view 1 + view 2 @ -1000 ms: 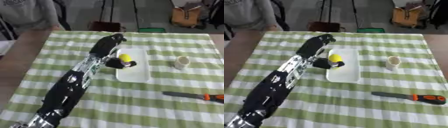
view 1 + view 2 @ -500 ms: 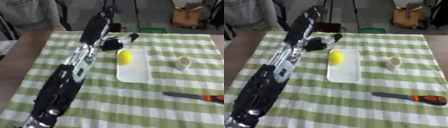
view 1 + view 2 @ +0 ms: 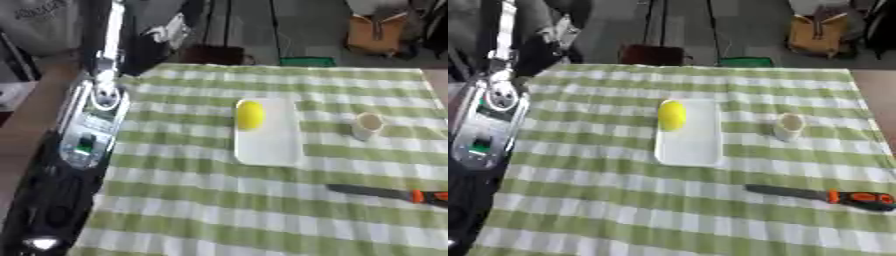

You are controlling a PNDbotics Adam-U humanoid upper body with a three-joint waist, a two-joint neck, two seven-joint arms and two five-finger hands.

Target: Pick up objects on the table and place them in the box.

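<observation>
My left hand point(image 3: 166, 34), lifted clear past the table's far-left corner with its fingers too blurred to read, leaves the cup point(image 3: 367, 125) beside the white tray point(image 3: 271, 145) next: light, rigid, pinch across its rim.

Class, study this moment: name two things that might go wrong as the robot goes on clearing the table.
1. The yellow object looks rounded and lies near the white tray's rim, so a nudge might roll it off.
2. The knife lies near the table's edge; a clumsy reach might push it off.
</observation>
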